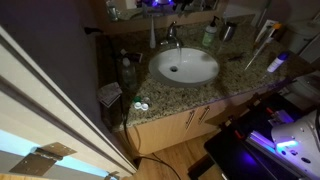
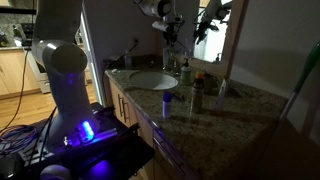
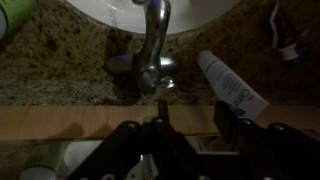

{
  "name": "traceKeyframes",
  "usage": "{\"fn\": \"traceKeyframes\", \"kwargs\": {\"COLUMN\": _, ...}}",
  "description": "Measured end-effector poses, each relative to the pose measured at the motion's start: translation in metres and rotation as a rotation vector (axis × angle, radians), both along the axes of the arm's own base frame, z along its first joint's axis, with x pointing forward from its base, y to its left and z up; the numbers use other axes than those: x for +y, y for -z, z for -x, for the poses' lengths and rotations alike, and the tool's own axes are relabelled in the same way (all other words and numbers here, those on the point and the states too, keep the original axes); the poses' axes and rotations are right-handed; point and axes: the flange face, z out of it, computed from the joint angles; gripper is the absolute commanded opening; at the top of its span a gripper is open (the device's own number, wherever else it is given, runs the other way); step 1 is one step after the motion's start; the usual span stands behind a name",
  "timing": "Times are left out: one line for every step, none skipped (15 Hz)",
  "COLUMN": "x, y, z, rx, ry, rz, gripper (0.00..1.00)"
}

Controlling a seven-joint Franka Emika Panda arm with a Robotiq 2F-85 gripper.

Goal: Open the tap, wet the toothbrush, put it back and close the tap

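The tap (image 3: 153, 48) is a small chrome faucet at the back rim of the white oval basin (image 1: 185, 67). Its base and lever sit just in front of my fingers in the wrist view. My gripper (image 3: 194, 118) hovers above and behind the tap, over the wooden ledge, with its jaws apart and nothing between them. The second exterior view shows the gripper (image 1: 168, 10) (image 2: 170, 28) hanging over the tap (image 1: 172, 40). A slim pale stick that looks like the toothbrush (image 1: 262, 44) leans at the far end of the counter. I cannot make out any running water.
A slim white bottle (image 3: 232, 88) lies beside the tap, and a green bottle (image 1: 208, 37) and a dark cup (image 1: 229, 32) stand on its other side. The granite counter (image 1: 235, 75) holds small items. A mirror (image 2: 270, 40) rises behind, and the robot base (image 2: 62, 80) stands close by.
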Motion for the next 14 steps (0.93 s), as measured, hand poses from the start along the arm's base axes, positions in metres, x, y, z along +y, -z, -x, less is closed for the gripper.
{"fn": "traceKeyframes", "kwargs": {"x": -0.002, "y": -0.022, "z": 0.013, "rx": 0.030, "ry": -0.012, "rz": -0.010, "gripper": 0.89}}
{"fn": "traceKeyframes", "kwargs": {"x": -0.005, "y": -0.043, "z": 0.028, "rx": 0.071, "ry": -0.020, "rz": -0.015, "gripper": 0.97}}
{"fn": "traceKeyframes", "kwargs": {"x": -0.011, "y": -0.063, "z": 0.047, "rx": 0.126, "ry": -0.026, "rz": -0.019, "gripper": 0.99}}
{"fn": "traceKeyframes", "kwargs": {"x": -0.018, "y": -0.079, "z": 0.066, "rx": 0.180, "ry": -0.027, "rz": -0.023, "gripper": 0.85}}
{"fn": "traceKeyframes", "kwargs": {"x": -0.026, "y": -0.095, "z": 0.086, "rx": 0.234, "ry": -0.034, "rz": -0.031, "gripper": 0.92}}
{"fn": "traceKeyframes", "kwargs": {"x": -0.034, "y": -0.109, "z": 0.102, "rx": 0.261, "ry": -0.041, "rz": -0.039, "gripper": 0.99}}
{"fn": "traceKeyframes", "kwargs": {"x": -0.040, "y": -0.118, "z": 0.113, "rx": 0.266, "ry": -0.044, "rz": -0.043, "gripper": 1.00}}
{"fn": "traceKeyframes", "kwargs": {"x": -0.043, "y": -0.122, "z": 0.118, "rx": 0.266, "ry": -0.044, "rz": -0.045, "gripper": 1.00}}
{"fn": "traceKeyframes", "kwargs": {"x": -0.043, "y": -0.123, "z": 0.120, "rx": 0.264, "ry": -0.043, "rz": -0.045, "gripper": 1.00}}
{"fn": "traceKeyframes", "kwargs": {"x": -0.043, "y": -0.122, "z": 0.119, "rx": 0.268, "ry": -0.029, "rz": -0.041, "gripper": 1.00}}
{"fn": "traceKeyframes", "kwargs": {"x": -0.047, "y": -0.118, "z": 0.117, "rx": 0.279, "ry": 0.019, "rz": -0.031, "gripper": 1.00}}
{"fn": "traceKeyframes", "kwargs": {"x": -0.057, "y": -0.111, "z": 0.114, "rx": 0.295, "ry": 0.076, "rz": -0.030, "gripper": 1.00}}
{"fn": "traceKeyframes", "kwargs": {"x": -0.072, "y": -0.103, "z": 0.110, "rx": 0.312, "ry": 0.132, "rz": -0.039, "gripper": 1.00}}
{"fn": "traceKeyframes", "kwargs": {"x": -0.093, "y": -0.096, "z": 0.107, "rx": 0.327, "ry": 0.186, "rz": -0.054, "gripper": 1.00}}
